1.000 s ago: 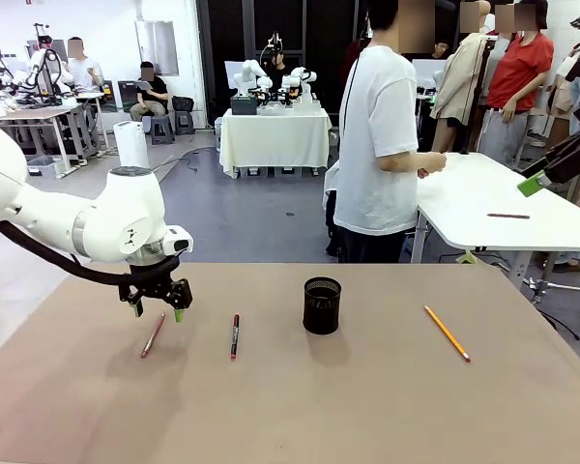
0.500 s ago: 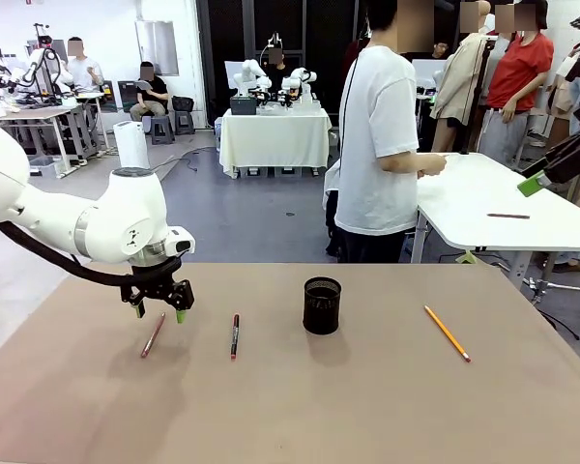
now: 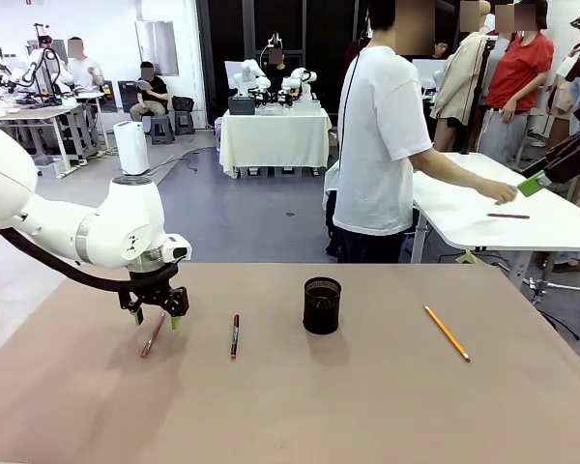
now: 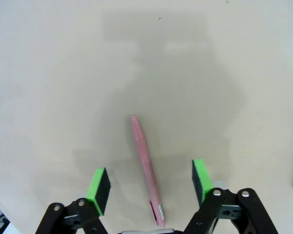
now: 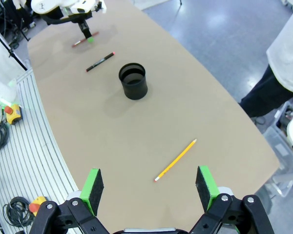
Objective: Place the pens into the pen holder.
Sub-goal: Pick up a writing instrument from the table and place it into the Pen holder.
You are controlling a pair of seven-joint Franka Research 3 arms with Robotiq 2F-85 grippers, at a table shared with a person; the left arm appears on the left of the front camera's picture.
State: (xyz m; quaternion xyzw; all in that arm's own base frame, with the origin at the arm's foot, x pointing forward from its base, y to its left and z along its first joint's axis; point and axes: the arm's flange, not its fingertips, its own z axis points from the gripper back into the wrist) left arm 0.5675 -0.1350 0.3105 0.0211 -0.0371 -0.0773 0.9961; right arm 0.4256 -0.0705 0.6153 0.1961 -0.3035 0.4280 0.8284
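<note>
At the far left we find the left gripper [image 3: 157, 319] low over the brownish-red pen [image 3: 153, 336]. In the left wrist view its jaws are spread wide, one green pad on each side of that pen [image 4: 145, 170]. Neither pad touches it, and the pen lies flat on the table [image 3: 367, 406].

Next to the right lies the dark pen [image 3: 234, 335], also flat and well apart from any gripper. The pen holder [image 3: 321, 305] stands upright near the middle. From the right wrist view we look into its mouth [image 5: 133, 81] and see nothing inside. Farther right the yellow-orange pencil [image 3: 447, 333] lies at a slant. The right gripper [image 5: 149, 183] hangs high above that side, its jaws spread and holding nothing.

We judge the task barely begun: all three pens are on the table, none is in the holder, and the first grasp is not yet closed.

The table is a plain tan surface, matte and bare apart from these things. Beyond its far edge a person in a white shirt [image 3: 377, 135] reaches a hand [image 3: 503, 193] over a white table [image 3: 561, 227]. The room behind is a busy workshop with other tables and people.
</note>
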